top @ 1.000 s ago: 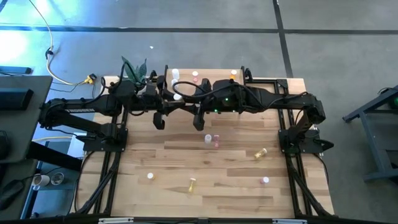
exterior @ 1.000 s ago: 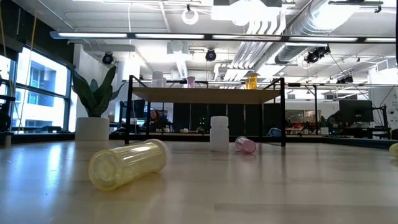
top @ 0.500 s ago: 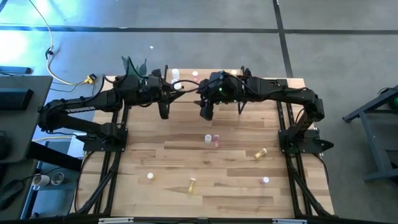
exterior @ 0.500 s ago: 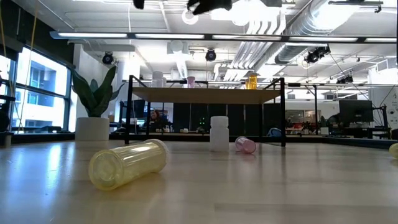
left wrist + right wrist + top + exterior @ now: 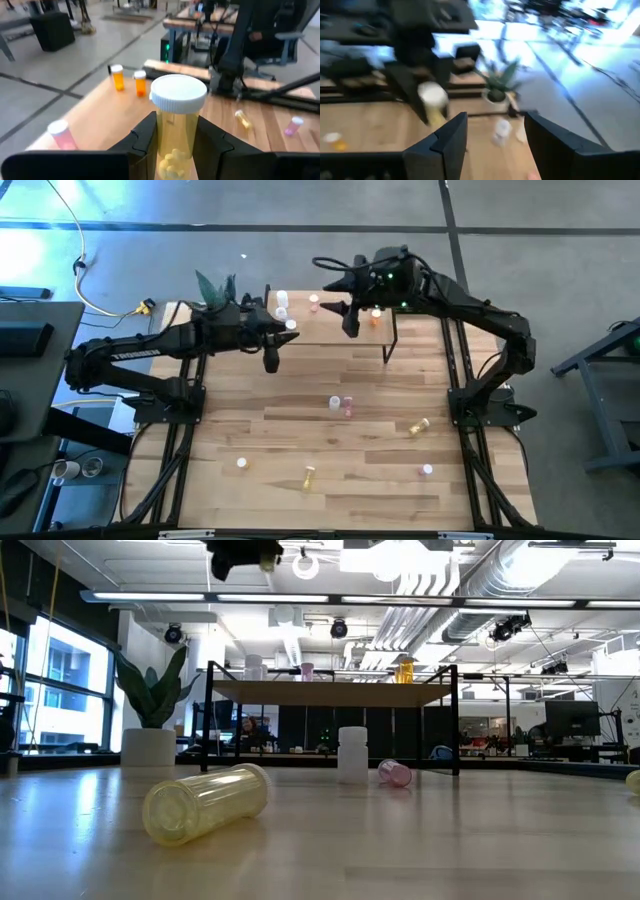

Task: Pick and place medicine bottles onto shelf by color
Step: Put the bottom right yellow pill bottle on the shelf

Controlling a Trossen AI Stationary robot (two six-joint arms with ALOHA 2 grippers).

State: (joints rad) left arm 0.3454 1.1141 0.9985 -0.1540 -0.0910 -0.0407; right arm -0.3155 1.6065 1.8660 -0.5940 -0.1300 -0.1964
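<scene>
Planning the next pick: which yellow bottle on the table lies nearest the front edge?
The pale yellow white-capped bottle lying on its side at front centre; the other yellow bottle lies farther back, right.

Bottles [image 5: 341, 404] mid-table, before the shelf [image 5: 330, 328] (others on it)

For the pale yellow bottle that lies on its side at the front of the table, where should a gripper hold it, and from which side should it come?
Probably from straight above, closing across the middle of the barrel. The pale yellow bottle lies on its side on the table, so its round body is open on both long sides and nothing stands close to it. Set the fingers across its long axis; gripped end to end it may slip.
</scene>
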